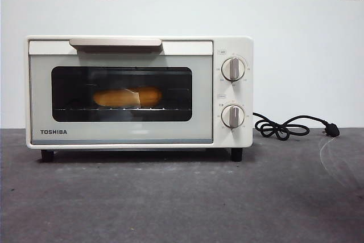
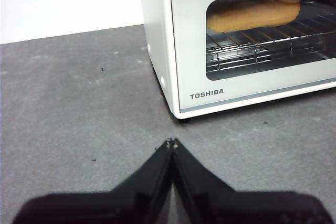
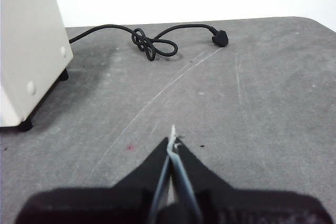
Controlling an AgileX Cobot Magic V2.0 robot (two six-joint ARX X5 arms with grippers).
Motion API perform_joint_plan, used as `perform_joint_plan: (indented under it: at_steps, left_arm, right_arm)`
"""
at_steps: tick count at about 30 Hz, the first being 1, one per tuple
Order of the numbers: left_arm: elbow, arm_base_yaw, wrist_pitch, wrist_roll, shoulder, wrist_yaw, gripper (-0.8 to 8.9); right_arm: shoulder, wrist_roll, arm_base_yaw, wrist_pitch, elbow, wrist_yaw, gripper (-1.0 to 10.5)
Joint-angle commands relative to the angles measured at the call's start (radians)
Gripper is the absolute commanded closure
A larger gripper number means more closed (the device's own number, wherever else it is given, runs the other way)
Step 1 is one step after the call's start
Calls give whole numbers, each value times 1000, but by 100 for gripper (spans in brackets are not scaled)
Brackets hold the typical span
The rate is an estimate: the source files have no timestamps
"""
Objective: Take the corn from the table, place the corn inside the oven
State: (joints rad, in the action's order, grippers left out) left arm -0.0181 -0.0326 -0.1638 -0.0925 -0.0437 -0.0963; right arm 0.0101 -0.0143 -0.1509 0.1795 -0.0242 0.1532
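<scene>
**Corn on the rack behind the shut oven door; both grippers empty**

Nearest the cameras, the left gripper (image 2: 171,142) hangs over the dark grey tabletop (image 1: 182,203) a little out from the oven's front corner on the TOSHIBA-label side; its fingers are pressed tip to tip with nothing between them. The right gripper (image 3: 173,139) hangs over the tabletop off the oven's knob side, its fingers likewise pressed together and holding nothing. Pale scratch lines cross the tabletop between it and the oven.

Farther back stands the cream-white Toshiba toaster oven (image 1: 139,92), on its black feet. Its dark glass door (image 1: 121,94) is shut, with the beige bar handle (image 1: 115,42) along the top edge and two round knobs (image 1: 233,69) one above the other beside the door. Through the glass the corn (image 1: 127,97) lies lengthways on the wire rack (image 2: 262,45), near the middle of the oven.

Beyond the oven's knob side, the black power cord (image 1: 281,127) lies knotted on the tabletop, its plug (image 1: 332,130) farthest from the oven.
</scene>
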Motion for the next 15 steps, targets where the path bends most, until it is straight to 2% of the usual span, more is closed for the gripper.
perform_joint_plan:
  at_steps: [1, 15]
  left_arm:
    - [8, 3, 8, 10, -4, 0, 817]
    - [8, 3, 8, 10, -11, 0, 817]
  right_arm:
    - [-2, 13, -1, -1, 10, -4, 946]
    - [-1, 22, -1, -7, 9, 3, 946]
